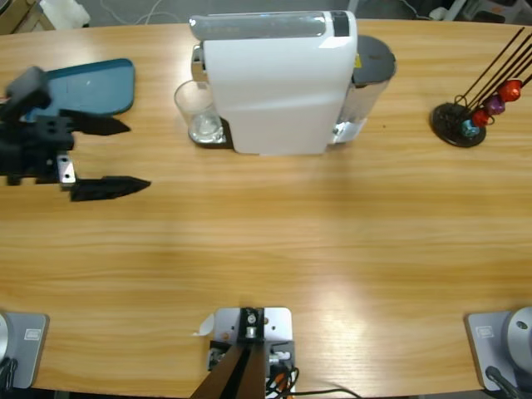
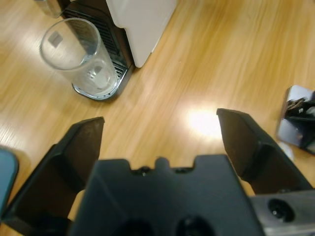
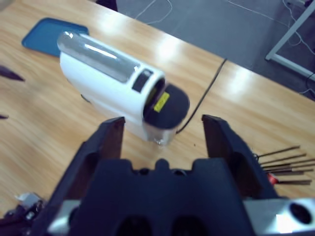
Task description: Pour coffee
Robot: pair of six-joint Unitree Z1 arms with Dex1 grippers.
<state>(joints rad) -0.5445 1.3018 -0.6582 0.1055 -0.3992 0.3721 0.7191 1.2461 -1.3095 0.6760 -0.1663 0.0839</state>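
Wooden table, glass w/ contents unclear, left claw open, empty

A clear glass stands upright on the coffee machine's drip tray.

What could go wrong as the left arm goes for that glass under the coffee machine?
The clear glass stands tall on the narrow drip tray, so a sideways nudge from the open left end effector might tip it. It also sits close against the white coffee machine, so one jaw could strike the machine.
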